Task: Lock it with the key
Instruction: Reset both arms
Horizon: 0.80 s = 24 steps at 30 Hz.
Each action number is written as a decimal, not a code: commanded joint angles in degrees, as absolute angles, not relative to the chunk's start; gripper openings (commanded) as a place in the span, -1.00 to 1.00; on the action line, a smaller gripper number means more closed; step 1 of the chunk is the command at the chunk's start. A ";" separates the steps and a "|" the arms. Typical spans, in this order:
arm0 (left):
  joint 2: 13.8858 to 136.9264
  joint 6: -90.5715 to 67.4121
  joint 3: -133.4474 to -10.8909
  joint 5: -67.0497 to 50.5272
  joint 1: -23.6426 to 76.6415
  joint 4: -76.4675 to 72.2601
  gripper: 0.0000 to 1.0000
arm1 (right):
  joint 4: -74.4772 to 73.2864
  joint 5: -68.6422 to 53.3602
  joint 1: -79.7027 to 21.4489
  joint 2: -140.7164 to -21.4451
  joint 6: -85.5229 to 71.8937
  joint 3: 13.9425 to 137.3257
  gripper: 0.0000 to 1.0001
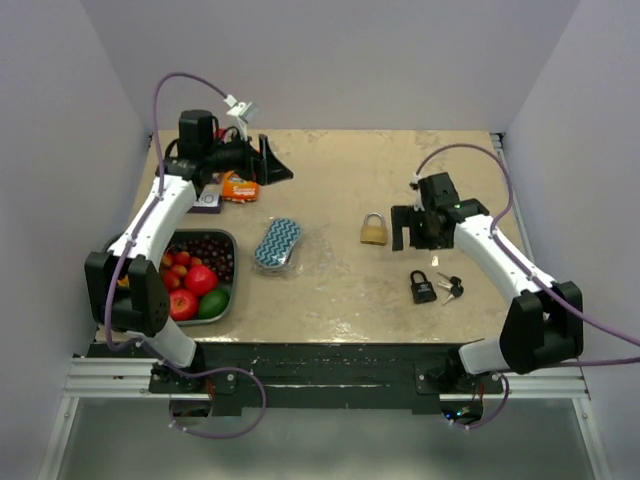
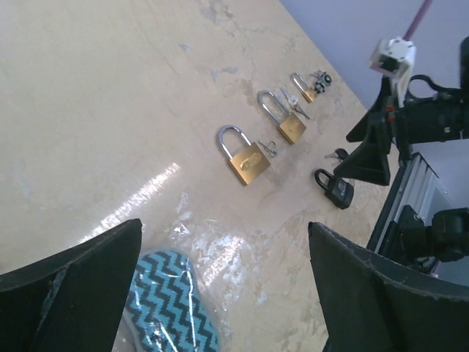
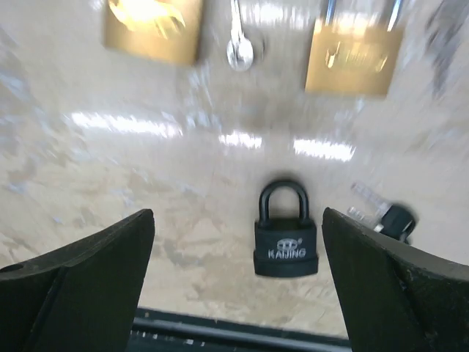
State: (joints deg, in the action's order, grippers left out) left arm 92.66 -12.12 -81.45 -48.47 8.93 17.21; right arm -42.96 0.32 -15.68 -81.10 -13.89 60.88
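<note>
A brass padlock (image 1: 374,229) lies at mid-table, just left of my right gripper (image 1: 411,228). A black padlock (image 1: 422,287) lies nearer the front, with black-headed keys (image 1: 451,289) beside it. In the right wrist view the right gripper (image 3: 238,213) is open and empty, hovering above the black padlock (image 3: 286,238). Two brass padlocks (image 3: 152,26) with a silver key (image 3: 239,45) between them lie beyond, and the black-headed key (image 3: 393,218) is at the right. My left gripper (image 1: 272,165) is open and empty at the back left. Its view shows three brass padlocks (image 2: 245,155) in a row.
A metal tray (image 1: 236,270) of red and green fruit and dark berries stands at the front left. A blue zigzag pouch (image 1: 276,244) in clear wrap lies beside it. An orange packet (image 1: 240,186) and a small white item (image 1: 208,200) lie under the left arm.
</note>
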 commanded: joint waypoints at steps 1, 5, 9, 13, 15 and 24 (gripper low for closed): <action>94.22 -6.77 -90.16 -46.67 4.06 27.95 0.99 | -35.44 4.47 -15.47 -79.10 -5.37 69.15 0.98; 95.36 -6.24 -93.60 -48.70 -1.57 28.21 0.99 | -27.88 8.53 -14.60 -77.70 -0.36 74.08 0.98; 96.85 -4.57 -94.57 -41.06 -3.60 30.49 0.99 | -17.86 1.17 -9.42 -74.89 2.02 71.46 0.98; 93.53 -1.34 -84.85 -37.11 -1.59 27.60 0.99 | -15.38 -3.49 -8.61 -76.37 3.17 68.57 0.98; 92.12 1.65 -80.01 -30.70 2.69 27.07 0.99 | -15.21 -6.57 -8.44 -76.99 2.99 66.98 0.98; 88.68 2.37 -66.89 -19.52 15.19 20.40 0.99 | -15.65 -11.69 -14.67 -77.35 0.44 59.86 0.98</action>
State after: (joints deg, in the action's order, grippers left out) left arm 92.05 1.32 -68.86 -25.58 12.69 26.15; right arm -17.30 -9.82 -10.70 -79.29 0.99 60.97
